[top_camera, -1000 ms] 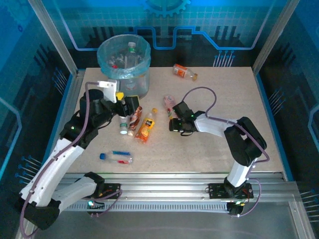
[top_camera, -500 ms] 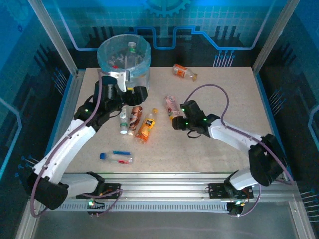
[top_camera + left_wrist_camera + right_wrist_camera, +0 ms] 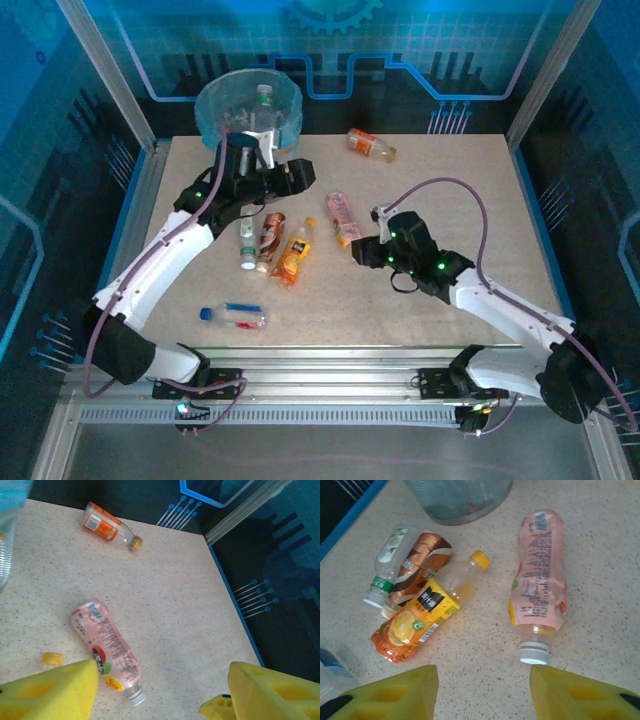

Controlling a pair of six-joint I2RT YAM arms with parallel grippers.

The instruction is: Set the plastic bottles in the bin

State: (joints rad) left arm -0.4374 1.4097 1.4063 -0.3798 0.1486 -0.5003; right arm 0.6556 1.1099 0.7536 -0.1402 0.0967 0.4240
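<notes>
The bin [image 3: 212,104], grey mesh with a blue bag, stands at the back left with several bottles inside [image 3: 263,98]; its base shows in the right wrist view [image 3: 460,497]. My left gripper [image 3: 297,177] [image 3: 162,690] hangs open and empty just in front of the bin. A pink-labelled bottle [image 3: 343,216] [image 3: 107,645] [image 3: 539,572] lies mid-table. My right gripper [image 3: 364,250] [image 3: 484,690] is open and empty, just short of its white cap. An orange-labelled bottle [image 3: 293,253] [image 3: 422,615], a brown one [image 3: 270,240] [image 3: 417,570] and a green-labelled one [image 3: 247,244] [image 3: 387,560] lie together.
A clear bottle with a blue cap [image 3: 232,316] lies near the front left. Another orange-labelled bottle [image 3: 371,144] [image 3: 105,525] lies at the back of the table. The far right of the table is bare; blue frame rails [image 3: 545,220] bound the sides.
My left gripper has risen from the bottle cluster and moved back and right, to the bin's front. My right gripper has drawn back towards me and to the right, away from the pink bottle.
</notes>
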